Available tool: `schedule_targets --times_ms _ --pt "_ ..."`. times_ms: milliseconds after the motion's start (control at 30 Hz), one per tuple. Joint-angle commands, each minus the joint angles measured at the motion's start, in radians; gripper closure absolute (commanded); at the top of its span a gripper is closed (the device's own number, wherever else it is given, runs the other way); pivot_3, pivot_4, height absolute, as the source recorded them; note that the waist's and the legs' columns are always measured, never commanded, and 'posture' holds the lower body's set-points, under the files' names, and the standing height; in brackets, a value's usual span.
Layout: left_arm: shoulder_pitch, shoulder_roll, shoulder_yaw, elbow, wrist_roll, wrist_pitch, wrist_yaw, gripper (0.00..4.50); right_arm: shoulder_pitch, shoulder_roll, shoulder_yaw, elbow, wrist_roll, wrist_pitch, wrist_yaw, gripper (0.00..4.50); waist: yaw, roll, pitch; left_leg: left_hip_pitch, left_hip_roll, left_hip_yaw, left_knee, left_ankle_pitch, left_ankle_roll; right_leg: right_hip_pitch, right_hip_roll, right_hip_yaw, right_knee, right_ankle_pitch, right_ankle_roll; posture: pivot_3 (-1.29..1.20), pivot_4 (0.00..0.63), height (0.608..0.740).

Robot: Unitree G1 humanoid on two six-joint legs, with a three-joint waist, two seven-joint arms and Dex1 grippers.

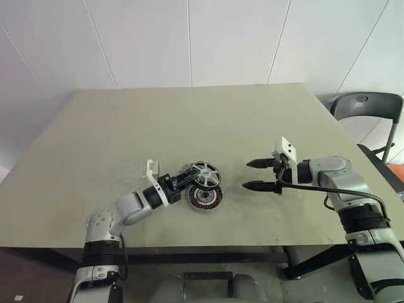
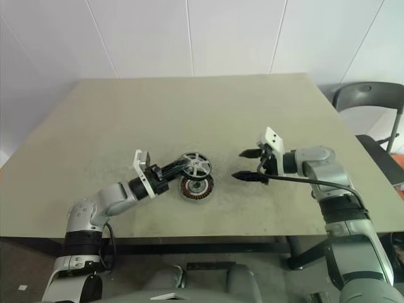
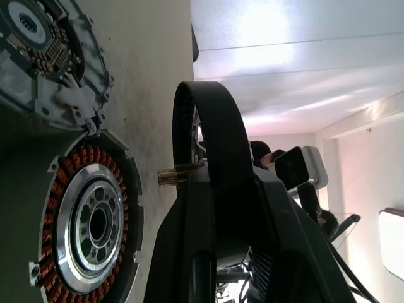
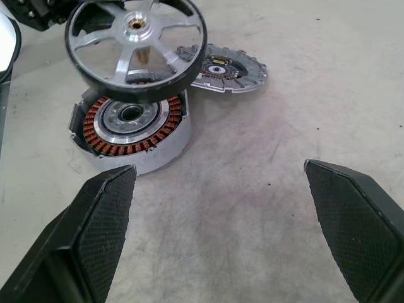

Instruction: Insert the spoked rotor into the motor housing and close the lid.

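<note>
1. A bare olive-grey desk (image 1: 189, 126) spans the middle of the head views, with a dark chair (image 1: 369, 107) at the right edge of the frame.
2. The motor housing (image 1: 206, 197) sits on the desk just below centre, its ring of copper windings and silver centre facing up.
3. The left gripper (image 1: 189, 177), reaching in from lower left, has its jaws clamped on the dark rim of the spoked rotor (image 1: 206, 173), held clear of the desk above the housing and overlapping its far edge.
4. The lid (image 4: 222, 68), a grey ribbed disc, lies flat just beyond the housing, partly hidden by the rotor.
5. The right gripper (image 1: 257, 174), right of centre, points toward the parts with jaws spread wide, holding nothing.
</note>
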Motion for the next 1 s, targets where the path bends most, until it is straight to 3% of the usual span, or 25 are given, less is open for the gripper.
schedule_targets --times_ms 33,1000 --pt "-0.002 -0.013 -0.026 0.008 -0.014 0.028 -0.001 4.1 -0.015 0.001 -0.018 -0.033 0.012 -0.005 -0.003 0.0 0.001 0.0 0.0 0.0 0.0 0.0 0.0 0.0 0.0 0.0 0.0 0.0 0.0 0.0 0.0 0.0 0.0 0.74" --pt "0.001 -0.007 -0.008 0.03 0.032 0.06 -0.002 4.1 -0.014 0.01 -0.012 -0.048 0.012 -0.004 -0.016 0.0 0.0 0.0 0.0 0.0 0.0 0.0 0.0 0.0 0.0 0.0 0.0 0.0 0.0 0.0 0.0 0.0 0.0 0.74"
